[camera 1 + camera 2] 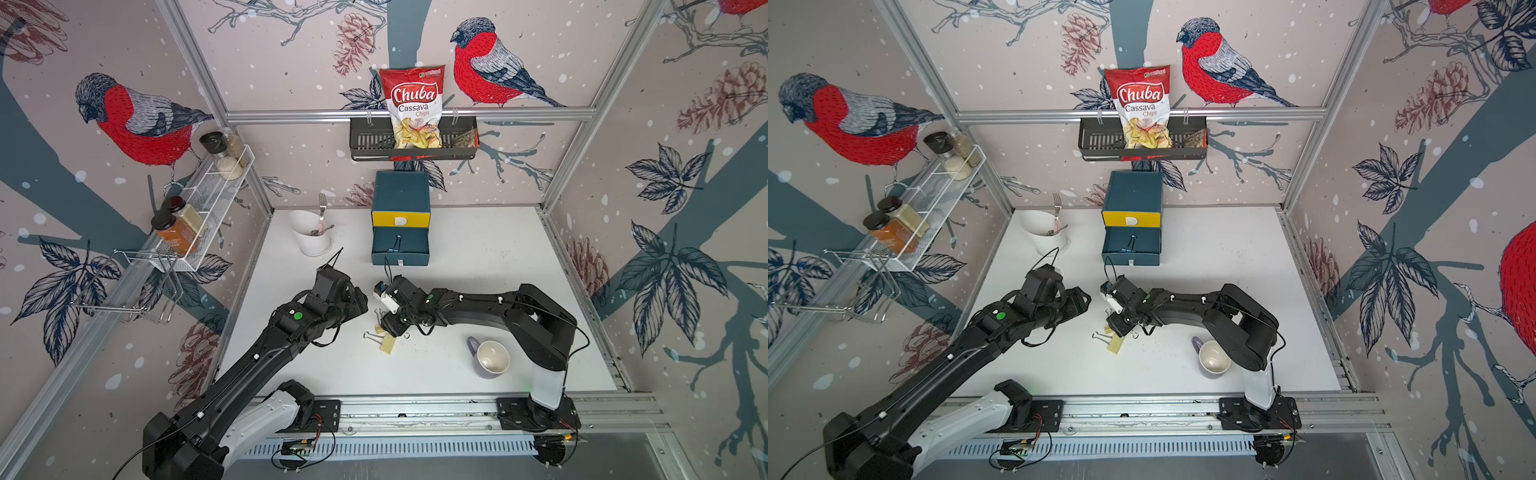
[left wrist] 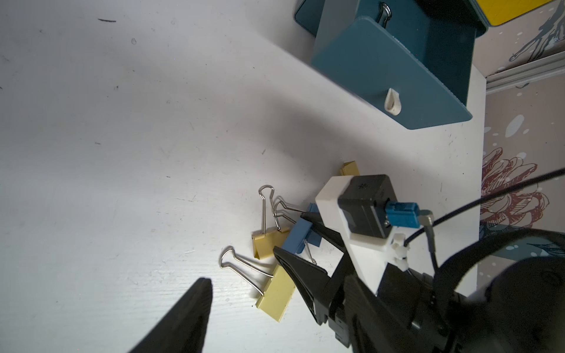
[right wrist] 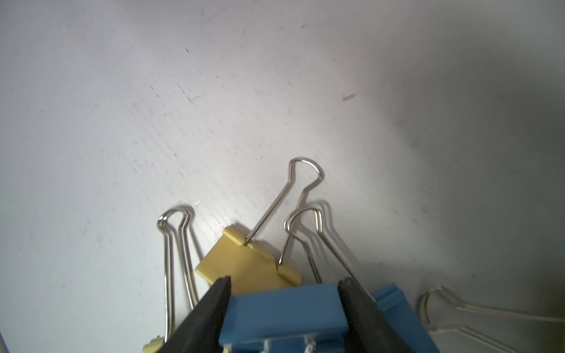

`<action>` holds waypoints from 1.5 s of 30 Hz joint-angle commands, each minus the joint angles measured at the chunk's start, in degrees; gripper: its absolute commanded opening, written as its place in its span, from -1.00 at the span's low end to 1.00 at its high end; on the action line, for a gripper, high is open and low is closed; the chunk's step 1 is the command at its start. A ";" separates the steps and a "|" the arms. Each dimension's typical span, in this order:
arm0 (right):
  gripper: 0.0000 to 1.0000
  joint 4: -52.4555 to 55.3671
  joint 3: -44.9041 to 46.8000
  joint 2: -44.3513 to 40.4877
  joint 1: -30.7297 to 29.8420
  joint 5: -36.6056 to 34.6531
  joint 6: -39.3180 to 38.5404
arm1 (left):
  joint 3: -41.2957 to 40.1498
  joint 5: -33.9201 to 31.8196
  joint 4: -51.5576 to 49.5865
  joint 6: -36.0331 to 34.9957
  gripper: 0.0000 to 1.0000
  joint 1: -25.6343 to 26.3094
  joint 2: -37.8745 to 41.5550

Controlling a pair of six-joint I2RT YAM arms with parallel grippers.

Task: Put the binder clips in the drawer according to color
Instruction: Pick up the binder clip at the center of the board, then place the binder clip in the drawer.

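The drawer (image 1: 400, 193) is a dark teal chest at the back of the desk (image 1: 478, 270). Its yellow top front is shut, and the teal tray (image 1: 400, 254) below is pulled out, white tab forward. A lone clip (image 1: 397, 245) lies in that tray, wire loops pointing to the back. The others bunch mid-desk, well apart from the chest: a big yellow clip (image 2: 275, 290), a small yellow clip (image 2: 266, 243) just beside it, a third yellow clip (image 2: 350, 168) half hidden, and a blue clip (image 3: 284, 318) resting against the small one, the right claw (image 3: 286, 279) flanking its sides
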State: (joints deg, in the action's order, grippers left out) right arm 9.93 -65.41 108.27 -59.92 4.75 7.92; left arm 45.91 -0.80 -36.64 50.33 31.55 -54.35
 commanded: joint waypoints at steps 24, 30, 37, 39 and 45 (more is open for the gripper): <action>-0.18 -1.71 -13.09 -13.67 9.95 -24.69 14.73 | -12.56 2.24 21.96 12.60 0.38 15.84 -5.14; -0.21 -12.09 -13.34 -10.84 10.57 -35.52 17.30 | -12.93 -0.34 23.82 15.91 0.35 19.17 -6.91; -0.24 -20.65 -12.64 -7.89 10.83 -41.65 19.85 | -13.54 -1.35 22.99 17.11 0.33 20.65 -5.75; -0.24 -23.36 -12.06 -6.48 10.82 -42.57 20.11 | -13.65 -1.49 22.73 17.32 0.33 20.83 -5.42; -0.17 -25.54 -12.73 -2.12 11.61 -42.61 20.74 | -13.40 -1.66 22.19 17.70 0.33 21.25 -4.80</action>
State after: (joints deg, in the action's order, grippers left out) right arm -11.77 -77.67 104.97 -48.60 -35.57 27.33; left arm 32.32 -1.65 -15.03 67.59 52.53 -59.44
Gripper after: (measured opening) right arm 0.531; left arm 0.667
